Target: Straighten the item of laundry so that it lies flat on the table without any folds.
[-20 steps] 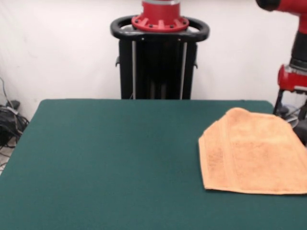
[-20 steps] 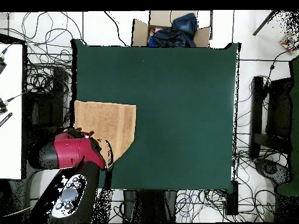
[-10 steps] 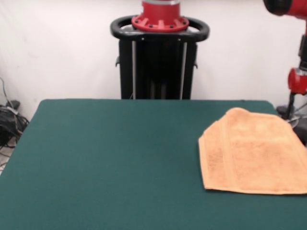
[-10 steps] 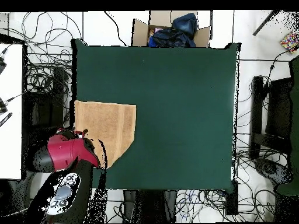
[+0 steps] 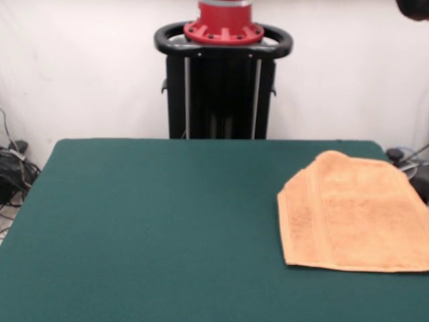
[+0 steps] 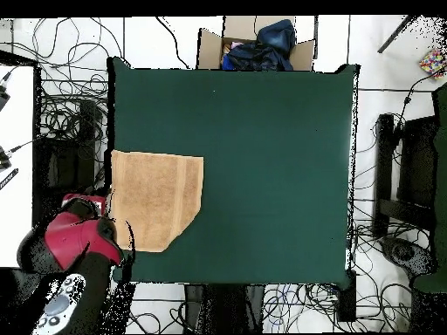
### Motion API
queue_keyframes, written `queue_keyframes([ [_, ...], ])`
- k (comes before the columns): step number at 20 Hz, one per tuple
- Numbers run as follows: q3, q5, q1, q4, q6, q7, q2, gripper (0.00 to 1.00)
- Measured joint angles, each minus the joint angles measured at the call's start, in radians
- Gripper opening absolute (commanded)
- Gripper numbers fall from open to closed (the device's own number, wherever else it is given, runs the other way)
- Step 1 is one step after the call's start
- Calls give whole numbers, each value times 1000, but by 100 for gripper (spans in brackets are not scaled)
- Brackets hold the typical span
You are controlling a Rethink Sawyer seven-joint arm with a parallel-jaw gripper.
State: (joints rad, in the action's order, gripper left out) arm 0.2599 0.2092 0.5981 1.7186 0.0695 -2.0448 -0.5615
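Red arm [image 6: 74, 244] drawn off the table's [image 6: 262, 157] corner, beside the towel [image 6: 155, 199]. Towel lies at that table edge, one corner folded diagonally. Gripper finger state cannot be told.

In the front view the towel [image 5: 352, 218] runs off the right edge, so its right end cannot be seen, and the table [image 5: 147, 221] is cut at the near edge. Of the arm [image 6: 74, 244] only a dark scrap shows at that view's top right corner. From overhead, its red and black bulk hides the gripper, so its state cannot be told.
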Motion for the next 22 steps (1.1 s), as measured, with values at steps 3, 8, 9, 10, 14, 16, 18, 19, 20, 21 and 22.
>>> queue_keyframes([
  [3,23,10,27,-8,0,0,6,100],
  [8,24,0,4,-14,0,0,5,100],
  [9,12,-20,-41,-14,0,0,1,100],
  [10,8,-27,-57,-14,0,0,0,100],
  [14,-24,-83,-161,-14,0,0,-7,100],
  [16,-37,-108,-202,-14,0,0,-9,100],
  [18,-49,-136,-244,-13,0,0,-10,100],
  [19,-53,-148,-260,-13,0,0,-11,100],
  [20,-60,-165,-281,-11,0,0,-12,100],
  [21,-68,-178,-296,-10,0,0,-13,100],
  [22,-75,-192,-311,-9,0,0,-15,100],
])
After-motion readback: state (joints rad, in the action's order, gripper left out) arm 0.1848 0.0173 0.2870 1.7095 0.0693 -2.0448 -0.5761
